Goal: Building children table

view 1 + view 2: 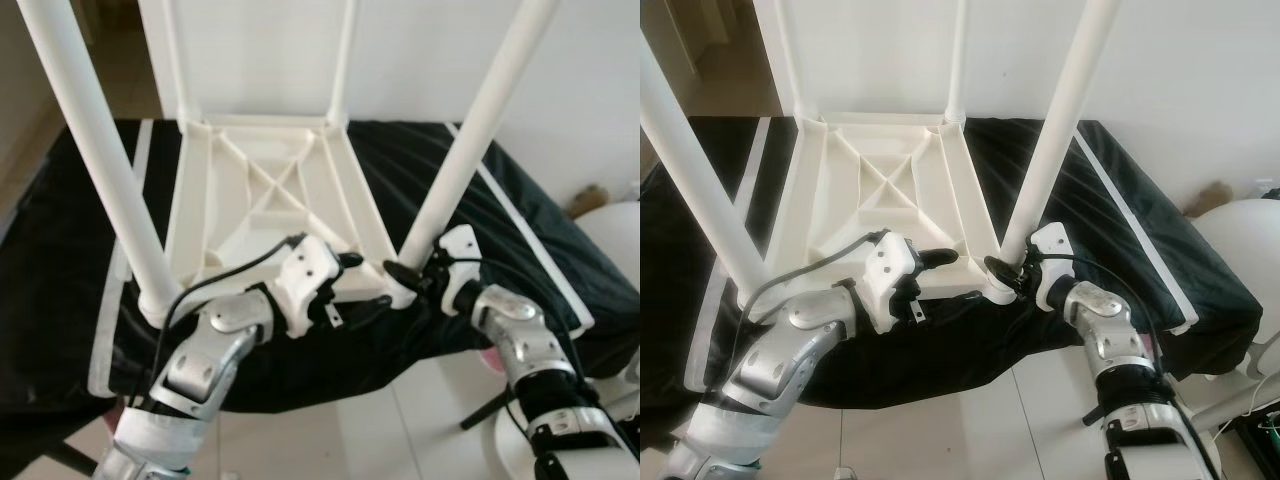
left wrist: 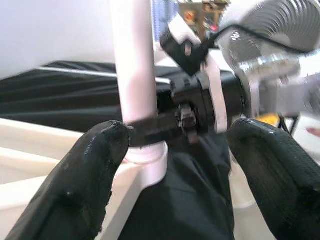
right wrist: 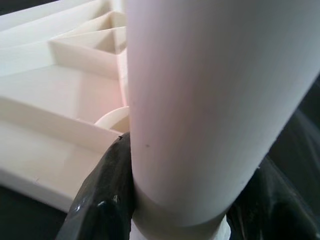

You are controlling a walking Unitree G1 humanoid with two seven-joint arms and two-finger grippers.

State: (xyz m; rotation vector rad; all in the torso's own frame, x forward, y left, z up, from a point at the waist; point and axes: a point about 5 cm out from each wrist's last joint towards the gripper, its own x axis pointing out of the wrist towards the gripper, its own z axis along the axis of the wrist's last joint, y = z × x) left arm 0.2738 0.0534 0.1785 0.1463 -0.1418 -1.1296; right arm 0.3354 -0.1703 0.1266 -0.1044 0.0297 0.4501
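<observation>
On top of a surface draped in a black cover (image 1: 560, 250), we are seeing one white plastic children's table (image 1: 270, 200) lying upside down, with four white round legs standing up out of its corner sockets: two far legs (image 1: 345, 60) that are thin-looking and close together, and two near ones, the near left leg (image 1: 95, 150) and the near right leg (image 1: 480, 130), looming large toward the camera. We are noting the table's underside facing up, a rectangular frame with raised ribs and a diagonal cross brace in the middle. We are counting two silver arms and two grippers. Our right gripper (image 1: 1002, 272) is clamping the near right leg just above its socket at the table's near right corner; in the right wrist view its black fingers (image 3: 102, 200) are pressing on both sides of the thick white tube. Our left gripper (image 1: 350, 285) is hovering at the table's near edge, just beside that same corner, its two fingers (image 2: 95, 175) spread apart with nothing between them, pointing at the leg base and the other gripper. We are also seeing one white round object (image 1: 615, 235) on the floor at far right, and pale floor tiles (image 1: 360, 430) below.
</observation>
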